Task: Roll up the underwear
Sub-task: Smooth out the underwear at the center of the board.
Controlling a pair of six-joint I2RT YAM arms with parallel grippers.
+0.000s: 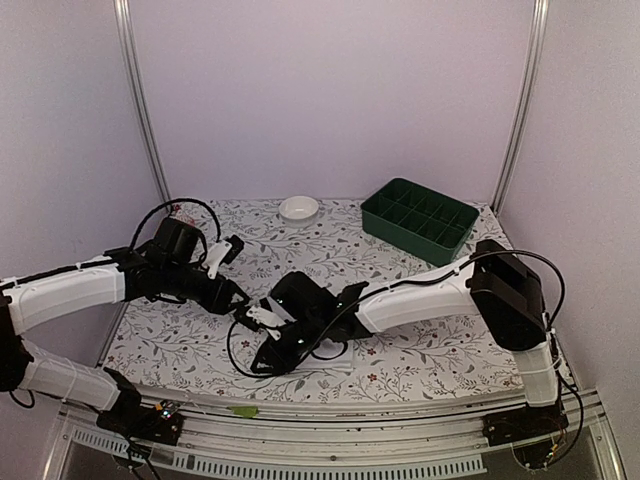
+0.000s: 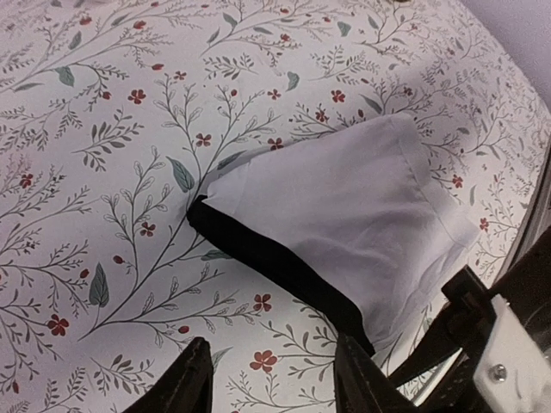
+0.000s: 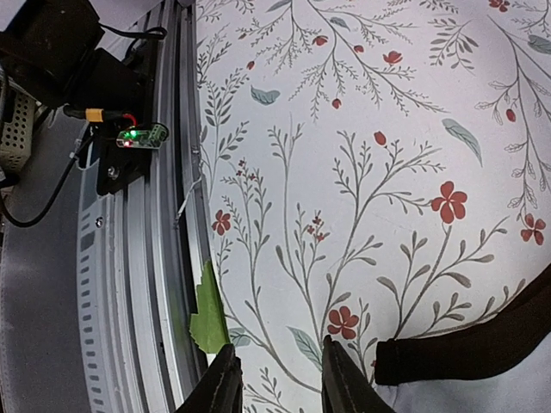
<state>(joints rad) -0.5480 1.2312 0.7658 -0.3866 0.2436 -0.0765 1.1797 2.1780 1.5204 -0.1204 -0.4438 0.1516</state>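
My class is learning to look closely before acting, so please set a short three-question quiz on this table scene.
1. True or false: the white bowl sits inside the green tray.
2. The underwear has an edge band that is: A red, B black, C green.
3. Fill in: the tablecloth is printed with leafy twigs and small red ____.
Key: 1 false; 2 B; 3 flowers.
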